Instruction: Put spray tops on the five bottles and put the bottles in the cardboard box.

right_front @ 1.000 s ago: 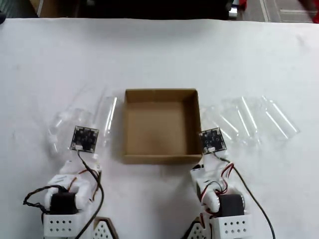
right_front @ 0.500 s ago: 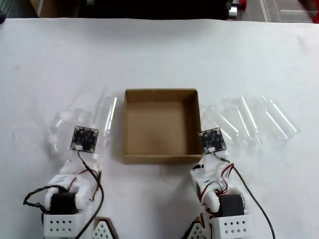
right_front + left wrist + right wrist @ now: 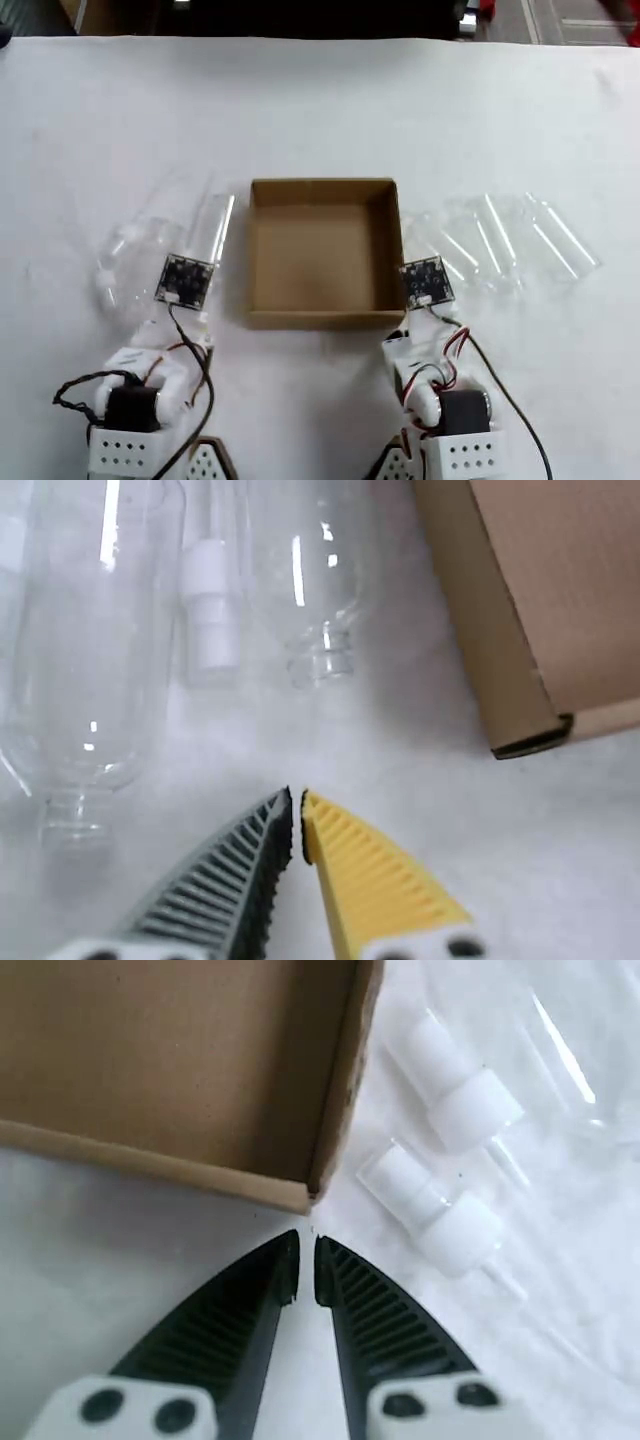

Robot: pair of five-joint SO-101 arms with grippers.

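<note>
L gripper has swung slightly toward the cardboard box — clenched on nothing, aimed at a bottle lying beside it. R gripper unmoved, closed & empty next to the spray tops — nothing capped or boxed yet.

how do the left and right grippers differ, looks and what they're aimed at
The left gripper has grey and yellow fingers; the right gripper has black fingers. The left gripper faces clear bottles; the right gripper faces the cardboard box corner beside two white spray tops. Both are shut and hold nothing.
</note>
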